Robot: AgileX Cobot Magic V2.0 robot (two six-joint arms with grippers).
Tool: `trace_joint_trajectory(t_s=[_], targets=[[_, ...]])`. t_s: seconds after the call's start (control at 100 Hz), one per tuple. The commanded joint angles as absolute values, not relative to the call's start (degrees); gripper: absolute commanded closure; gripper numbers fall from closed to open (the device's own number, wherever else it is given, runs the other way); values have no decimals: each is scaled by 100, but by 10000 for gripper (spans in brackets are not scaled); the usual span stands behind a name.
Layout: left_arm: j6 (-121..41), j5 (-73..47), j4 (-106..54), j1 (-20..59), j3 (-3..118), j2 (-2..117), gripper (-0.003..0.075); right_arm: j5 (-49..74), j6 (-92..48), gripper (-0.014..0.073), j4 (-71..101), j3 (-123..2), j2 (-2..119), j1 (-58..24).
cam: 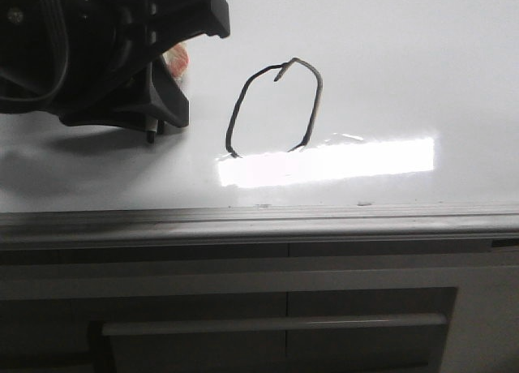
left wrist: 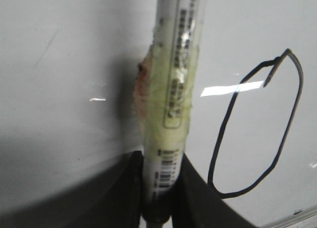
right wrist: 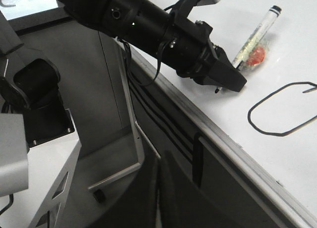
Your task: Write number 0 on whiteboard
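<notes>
The number 0 [cam: 241, 105] is a thin black oval outline drawn mid-board on the whiteboard [cam: 405, 65]; its line ends overlap at the top. It also shows in the left wrist view [left wrist: 223, 134] and the right wrist view [right wrist: 277, 134]. My left gripper [cam: 154, 105] hovers left of the 0, shut on a white marker [left wrist: 173, 89] wrapped in yellowish tape with a red patch. The marker points away from the jaws, and its tip is out of that view. My right gripper [right wrist: 158, 198] is shut and empty, off the board beside the cabinet.
A bright white glare patch [cam: 324, 162] lies just below the 0. A grey metal rail [cam: 259, 223] edges the board, with a dark grey panelled cabinet [cam: 243, 308] below it. A white robot stand [right wrist: 29, 153] and a black arm base [right wrist: 37, 84] are near the right arm.
</notes>
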State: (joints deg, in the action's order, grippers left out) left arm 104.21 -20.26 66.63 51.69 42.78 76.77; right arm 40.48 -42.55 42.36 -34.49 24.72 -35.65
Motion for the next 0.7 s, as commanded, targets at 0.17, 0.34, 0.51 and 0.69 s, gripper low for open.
trace_joint_trajectory(t_s=[0.17, 0.34, 0.51, 0.69], targets=[[10469, -2387, 6771, 5059, 4373, 7621, 738, 3633, -4256, 657, 4440, -3585, 2485, -3537], [10469, -2293, 6771, 5059, 4373, 7621, 615, 3618, -4256, 657, 4440, -3585, 2485, -3537], [10469, -2305, 6771, 5059, 4373, 7621, 404, 3618, -4256, 657, 4440, -3585, 2485, -3537], [10469, -2305, 6771, 5059, 4373, 7621, 378, 3618, -4256, 657, 4440, -3585, 2485, -3537]])
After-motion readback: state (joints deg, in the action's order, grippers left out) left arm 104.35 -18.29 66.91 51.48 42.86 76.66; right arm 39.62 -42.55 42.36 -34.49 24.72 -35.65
